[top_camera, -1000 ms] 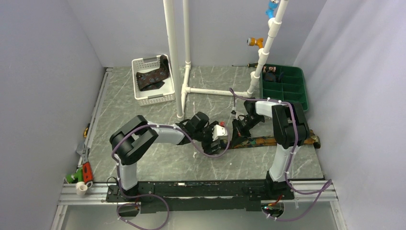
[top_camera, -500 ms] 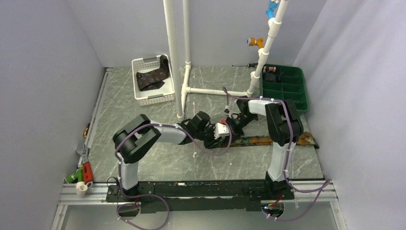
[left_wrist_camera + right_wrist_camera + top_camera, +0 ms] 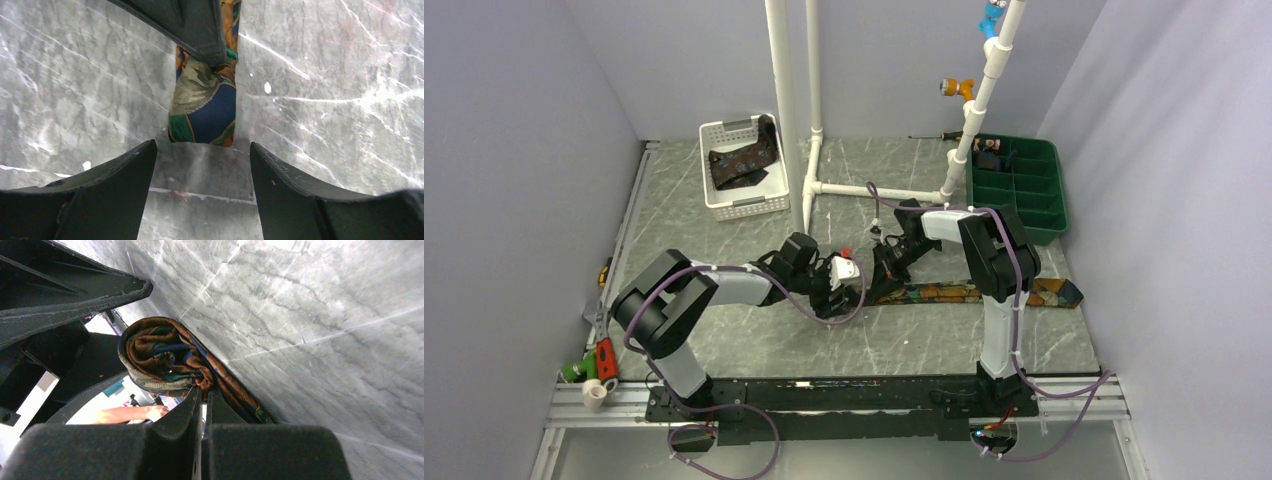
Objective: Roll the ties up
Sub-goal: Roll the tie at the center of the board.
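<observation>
Left arm (image 3: 724,283) and right arm (image 3: 996,262): black joints, pale grey links, purple cables (image 3: 836,320) looping alongside, blunt dark jaws.

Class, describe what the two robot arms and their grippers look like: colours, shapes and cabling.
The left arm and right arm share black joint housings, pale grey links and thin purple cables clipped along them. The fingers are matte black tapering wedges. A small white block sits at the left wrist.
</observation>
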Tool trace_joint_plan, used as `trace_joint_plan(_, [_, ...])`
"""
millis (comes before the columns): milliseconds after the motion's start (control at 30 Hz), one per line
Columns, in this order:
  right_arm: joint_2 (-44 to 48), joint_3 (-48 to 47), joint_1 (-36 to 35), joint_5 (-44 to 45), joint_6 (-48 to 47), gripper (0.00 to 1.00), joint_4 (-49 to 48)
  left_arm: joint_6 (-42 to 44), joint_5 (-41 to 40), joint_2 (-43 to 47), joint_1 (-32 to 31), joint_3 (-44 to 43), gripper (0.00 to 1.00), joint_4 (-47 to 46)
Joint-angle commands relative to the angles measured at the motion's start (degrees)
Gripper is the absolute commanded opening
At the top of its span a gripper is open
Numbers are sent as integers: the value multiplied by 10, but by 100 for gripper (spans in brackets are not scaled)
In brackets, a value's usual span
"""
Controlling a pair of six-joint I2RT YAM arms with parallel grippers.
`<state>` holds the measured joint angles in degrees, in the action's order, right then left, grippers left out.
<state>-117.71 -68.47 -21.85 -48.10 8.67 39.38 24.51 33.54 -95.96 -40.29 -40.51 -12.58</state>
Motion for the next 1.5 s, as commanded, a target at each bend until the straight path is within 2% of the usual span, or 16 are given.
trace_joint_plan(0, [-38, 5, -1, 148, -23, 0, -71, -10, 14, -20, -6, -9, 75, -82])
trace_joint_plan(67, [-39, 5, -1, 163, -30, 0, -65, -18, 20, -36, -8, -19, 75, -100])
trace_joint_plan(133, [-37, 6, 0, 175, -36, 0, -61, -26, 30, -47, -10, -29, 70, -111])
trace_joint_plan(233, [-38, 7, 0, 195, -36, 0, -56, -43, 60, -39, -11, -37, 52, -116])
trace_joint_plan(300, [-40, 11, 0, 206, -36, 0, -56, -58, 76, -30, -16, -44, 43, -116])
trace_joint_plan(433, [-44, 15, -2, 200, -30, 0, -64, -87, 82, -39, -37, -62, 43, -131])
trace_joint_plan(667, [-44, 14, -3, 169, -25, 0, -75, -105, 63, -110, -56, -88, 48, -152])
trace_joint_plan(800, [-41, 15, -7, 154, -23, 0, -81, -89, 23, -138, -60, -85, 42, -128])
trace_joint_plan(900, [-35, 21, -5, 141, -22, 0, -88, -55, -9, -138, -59, -74, 38, -74])
trace_joint_plan(933, [-31, 25, -5, 139, -20, 0, -92, -49, -10, -131, -56, -62, 39, -64])
trace_joint_plan(1033, [-29, 34, -4, 141, -20, 0, -94, -58, 10, -79, -30, -1, 71, -86])
trace_joint_plan(1100, [-31, 38, -4, 148, -24, 0, -92, -73, 35, -43, -6, 33, 80, -134])
trace_joint_plan(1200, [-28, 43, -2, 153, -28, 0, -94, -57, 43, -26, 3, 45, 80, -139])
trace_joint_plan(1467, [-39, 36, -1, 152, -26, 0, -92, -71, 65, -62, -10, 14, 67, -200])
